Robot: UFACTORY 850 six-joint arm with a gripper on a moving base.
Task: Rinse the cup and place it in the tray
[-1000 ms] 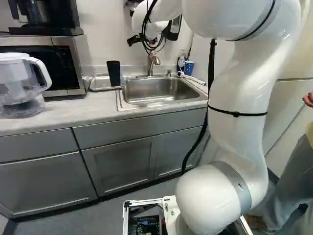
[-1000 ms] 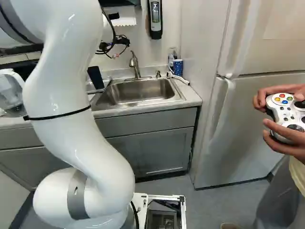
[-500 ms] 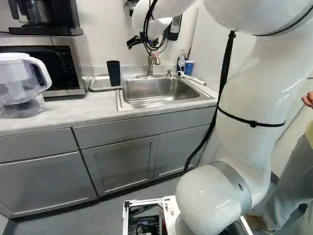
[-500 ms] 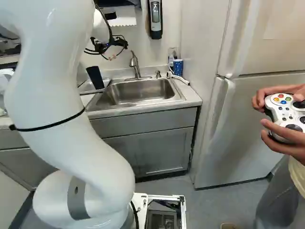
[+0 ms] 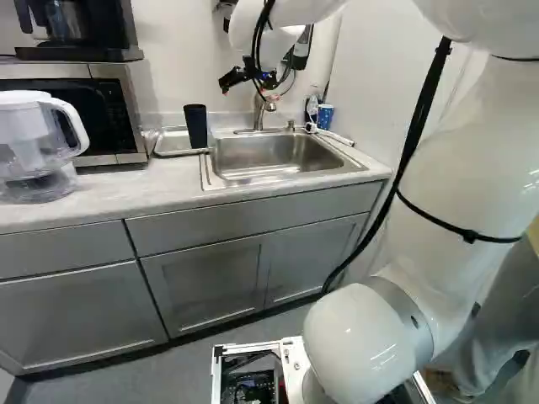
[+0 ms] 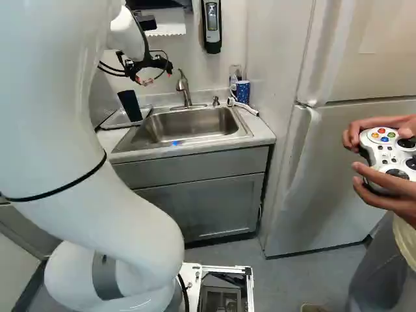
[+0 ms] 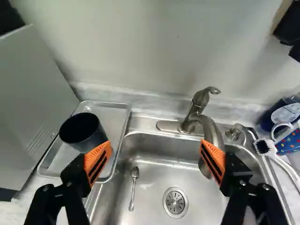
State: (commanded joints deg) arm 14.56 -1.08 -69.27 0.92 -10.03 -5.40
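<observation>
Pincer [image 7: 156, 143] suspended over the sink [image 7: 154, 176]; orange pads [image 7: 98, 161] spread apart, nothing grasped. The black cup [image 7: 84, 135] is noted outside the pads, to the tray side, leftward as viewed from the base; a leftward shift is judged to be needed before gripping. Cup stood in the tray [image 7: 116, 121], towards its sink-side edge. Mouth faces up, long axis near vertical. Rinsing cannot be confirmed.

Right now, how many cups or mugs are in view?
2: the black cup is in the tray, the blue dotted mug beside the sink. The arm may hide others.
</observation>
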